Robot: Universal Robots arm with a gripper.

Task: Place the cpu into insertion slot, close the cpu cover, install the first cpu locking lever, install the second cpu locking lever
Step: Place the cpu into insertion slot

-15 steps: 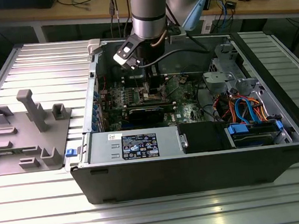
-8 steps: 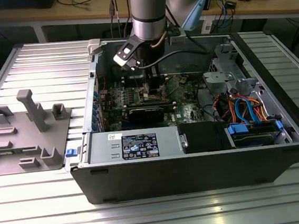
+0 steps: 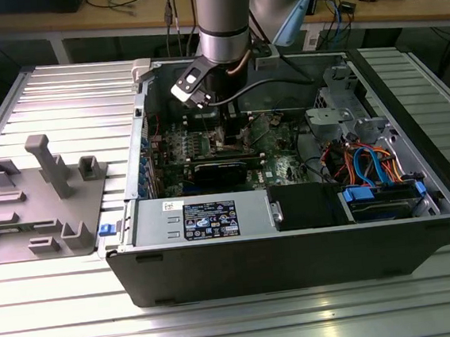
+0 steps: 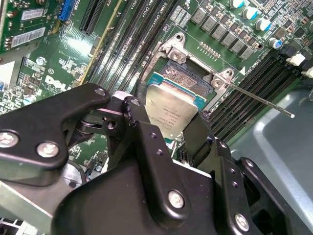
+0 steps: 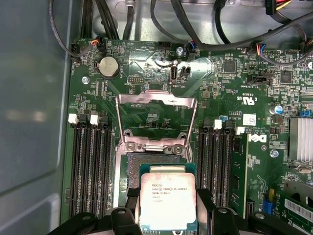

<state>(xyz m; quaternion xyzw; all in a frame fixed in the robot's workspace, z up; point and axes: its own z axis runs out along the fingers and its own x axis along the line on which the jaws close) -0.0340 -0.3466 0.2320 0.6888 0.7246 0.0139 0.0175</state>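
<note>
**benchrat:** Where's your chip sitting right now?

**socket_sam:** Closest in first. Your black two-finger gripper (image 4: 164, 117) has its jaws pinched in on two opposite edges of the small flat square cpu (image 5: 167, 200) with the silvery-grey metal top, and there's nothing else in them. You've got it hanging just on the gripper's side of the insertion slot (image 5: 149, 164), the small square socket with a dark centre and thin silvery rim. It overlaps the slot's nearest edge. In the second wrist view it looks a bit tilted, so I'd call it not seated. I can't tell if a corner is touching.

**benchrat:** Is that a sane place to grab it?

**socket_sam:** I reckon so. It should be light and stiff, but that metal top looks slick. The underside is likely the fragile bit, same as the contacts down in the slot. So the edges are where you want your hold, gentle enough that it can't squirt out.

Past the slot, the cpu cover (image 5: 156, 96), a thin square silvery metal frame with a window in the middle, stands open on the slot's far side. A thin silvery wire lever (image 4: 259, 100) sticks out free from one corner of the slot. Long black memory slots (image 5: 90, 166) flank the slot on both sides, all on the green circuit board (image 5: 230, 107).
</note>
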